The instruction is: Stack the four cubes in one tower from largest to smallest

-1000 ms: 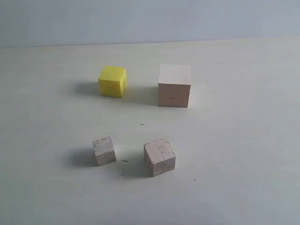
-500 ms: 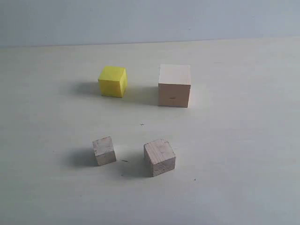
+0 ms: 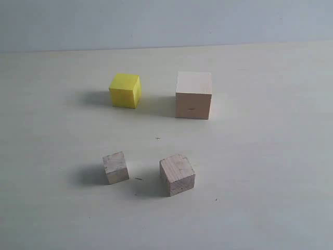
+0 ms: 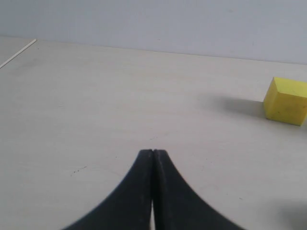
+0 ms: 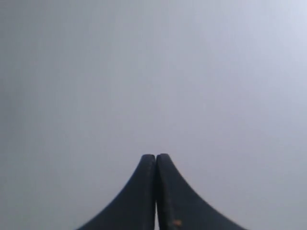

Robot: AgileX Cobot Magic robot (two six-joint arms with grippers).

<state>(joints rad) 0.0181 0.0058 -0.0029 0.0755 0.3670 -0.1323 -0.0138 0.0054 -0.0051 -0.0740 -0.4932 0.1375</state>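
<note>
Four cubes stand apart on the pale table in the exterior view. The largest, of pale wood (image 3: 193, 96), is at the back right, with the yellow cube (image 3: 125, 90) to its left. Nearer the front are the mid greyish cube (image 3: 177, 174) and the smallest greyish cube (image 3: 115, 167). No tower stands. Neither arm shows in the exterior view. My left gripper (image 4: 153, 151) is shut and empty above bare table, and the yellow cube (image 4: 286, 101) shows far off to one side. My right gripper (image 5: 156, 156) is shut and empty against plain grey.
The table (image 3: 260, 156) runs back to a grey wall (image 3: 166, 21). A thin line, maybe the table's edge (image 4: 17, 54), shows in the left wrist view.
</note>
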